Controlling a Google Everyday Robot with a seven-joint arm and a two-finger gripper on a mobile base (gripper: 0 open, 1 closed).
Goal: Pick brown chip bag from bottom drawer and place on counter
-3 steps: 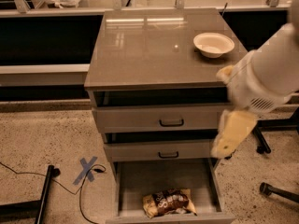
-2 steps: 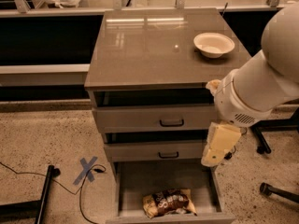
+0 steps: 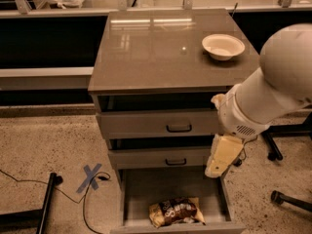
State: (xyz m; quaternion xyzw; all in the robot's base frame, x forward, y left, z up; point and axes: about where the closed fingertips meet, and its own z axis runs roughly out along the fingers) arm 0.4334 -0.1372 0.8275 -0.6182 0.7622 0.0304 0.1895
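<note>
The brown chip bag (image 3: 176, 211) lies crinkled in the open bottom drawer (image 3: 141, 189), near its front edge, dark brown in the middle with pale yellow ends. My gripper (image 3: 215, 171) hangs down from the big white arm (image 3: 273, 87), over the drawer's right side. It is above and to the right of the bag and does not touch it. The glossy grey-brown counter (image 3: 151, 48) tops the cabinet.
A white bowl (image 3: 223, 46) stands on the counter's back right. The two upper drawers (image 3: 165, 123) stand slightly out. A blue tape cross (image 3: 91, 176), a cable and a black stand leg (image 3: 46, 204) lie on the floor at left. Chair wheels (image 3: 276, 196) are at right.
The arm has swung left and slightly down, bringing my gripper closer over the bottom drawer's right side. The bag and the bowl have not moved.
</note>
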